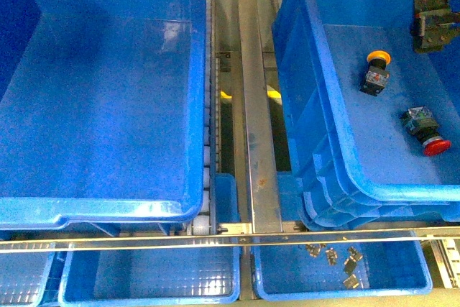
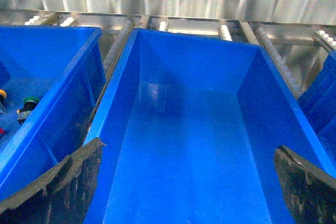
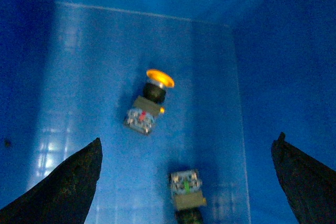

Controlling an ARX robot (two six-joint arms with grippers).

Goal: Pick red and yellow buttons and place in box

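Observation:
The box (image 1: 338,177), a deep blue tote with doubled rims, stands on the right. On its floor lie a yellow button (image 1: 376,70) and a red button (image 1: 428,134). My right gripper (image 1: 431,30) hangs open inside the box, short of the yellow button. In the right wrist view the yellow button (image 3: 149,98) lies ahead of the open right gripper (image 3: 186,182). A second switch (image 3: 186,190) lies between the fingers (image 3: 68,182), untouched, its cap cut off. My left gripper (image 2: 186,182) is open over an empty blue tote (image 2: 189,129), with nothing between its fingers (image 2: 58,187).
The empty tote (image 1: 100,106) fills the left of the front view, with a metal rail (image 1: 255,106) between it and the box. Shallow blue trays (image 1: 151,275) sit in front, one holding small metal parts (image 1: 334,257). Another tote (image 2: 47,108) holds a green-capped switch (image 2: 29,102).

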